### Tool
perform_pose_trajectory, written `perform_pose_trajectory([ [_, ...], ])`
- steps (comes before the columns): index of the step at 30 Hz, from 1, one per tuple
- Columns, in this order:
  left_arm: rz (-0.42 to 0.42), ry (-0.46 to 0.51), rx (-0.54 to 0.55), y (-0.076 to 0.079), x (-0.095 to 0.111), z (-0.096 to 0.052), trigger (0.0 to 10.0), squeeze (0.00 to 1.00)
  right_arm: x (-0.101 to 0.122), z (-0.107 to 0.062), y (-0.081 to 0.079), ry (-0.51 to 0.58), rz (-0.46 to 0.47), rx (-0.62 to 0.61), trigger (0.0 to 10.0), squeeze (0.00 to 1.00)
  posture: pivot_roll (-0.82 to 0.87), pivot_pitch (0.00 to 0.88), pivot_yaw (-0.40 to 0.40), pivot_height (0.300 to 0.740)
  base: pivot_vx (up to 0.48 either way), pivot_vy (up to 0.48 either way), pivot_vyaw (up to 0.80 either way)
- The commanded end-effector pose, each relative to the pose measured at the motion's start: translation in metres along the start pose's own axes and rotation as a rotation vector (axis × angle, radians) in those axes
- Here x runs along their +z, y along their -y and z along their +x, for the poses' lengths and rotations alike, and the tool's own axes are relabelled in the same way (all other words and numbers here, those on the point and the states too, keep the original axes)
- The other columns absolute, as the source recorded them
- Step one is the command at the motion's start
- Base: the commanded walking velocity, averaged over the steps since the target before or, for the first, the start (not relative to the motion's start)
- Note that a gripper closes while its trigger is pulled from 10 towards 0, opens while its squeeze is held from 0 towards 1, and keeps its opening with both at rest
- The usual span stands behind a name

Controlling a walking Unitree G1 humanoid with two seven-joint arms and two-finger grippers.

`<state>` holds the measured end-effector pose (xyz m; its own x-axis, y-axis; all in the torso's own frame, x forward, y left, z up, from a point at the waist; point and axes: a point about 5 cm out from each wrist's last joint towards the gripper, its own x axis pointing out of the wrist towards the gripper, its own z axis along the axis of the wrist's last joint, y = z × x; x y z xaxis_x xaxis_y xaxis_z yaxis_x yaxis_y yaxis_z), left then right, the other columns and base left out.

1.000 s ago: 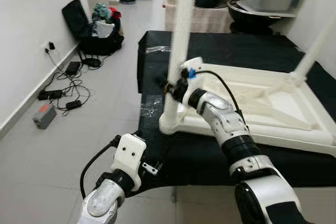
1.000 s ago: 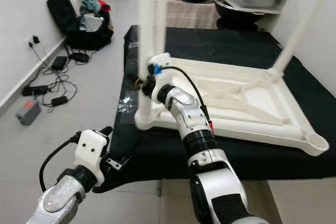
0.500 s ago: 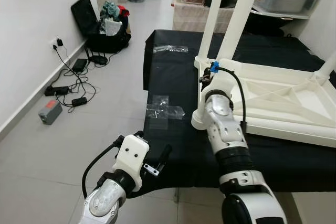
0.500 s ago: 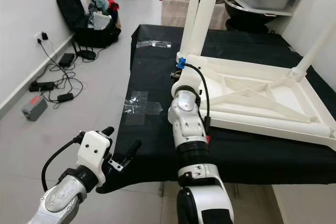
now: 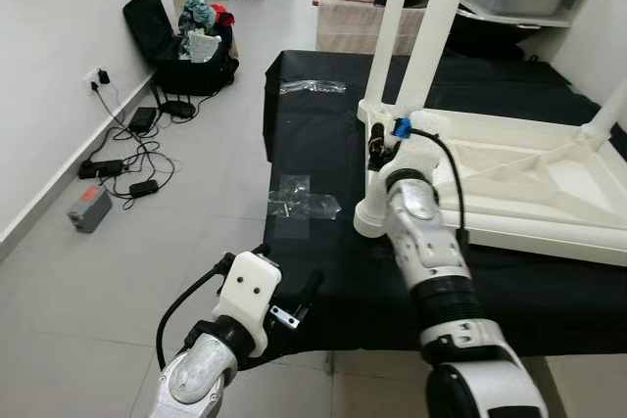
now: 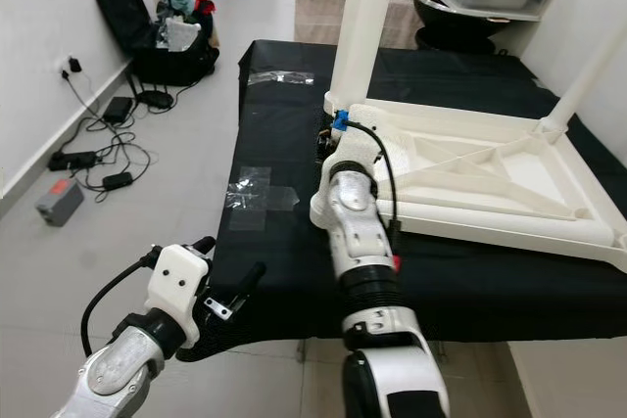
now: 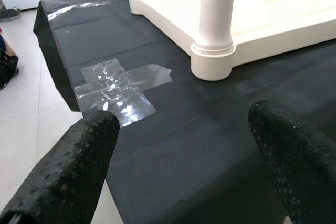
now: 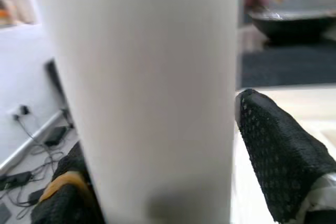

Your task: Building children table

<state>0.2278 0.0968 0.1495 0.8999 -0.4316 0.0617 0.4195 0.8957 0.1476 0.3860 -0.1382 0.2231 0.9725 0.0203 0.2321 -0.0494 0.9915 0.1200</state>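
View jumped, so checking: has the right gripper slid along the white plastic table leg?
No. The right gripper still clamps the white plastic table leg just above its corner socket; the camera shifted.

Left fingers (image 7: pixel 63 182) apart; right fingers (image 8: pixel 278 150) clamped

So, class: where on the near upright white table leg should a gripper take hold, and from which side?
Low on the near leg, just above its socket, from the robot's side. The round upright post suits fingers either side, as the right gripper straddles it.
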Motion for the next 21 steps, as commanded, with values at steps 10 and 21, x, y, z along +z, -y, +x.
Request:
perform_pose_trajectory([
  [10, 0.011, -0.01, -0.033, 0.004, -0.004, -0.001, 10.0, 0.0, -0.016, -0.01, 0.016, -0.209, 0.057, 0.672, 10.0, 0.0, 0.12, 0.086, -0.076, 0.74, 0.0, 0.0, 0.0],
  [21, 0.018, -0.016, -0.046, 0.005, -0.004, -0.004, 10.0, 0.0, 0.008, -0.007, -0.001, -0.206, 0.296, 1.08, 10.0, 0.0, 0.14, 0.086, -0.077, 0.74, 0.0, 0.0, 0.0],
])
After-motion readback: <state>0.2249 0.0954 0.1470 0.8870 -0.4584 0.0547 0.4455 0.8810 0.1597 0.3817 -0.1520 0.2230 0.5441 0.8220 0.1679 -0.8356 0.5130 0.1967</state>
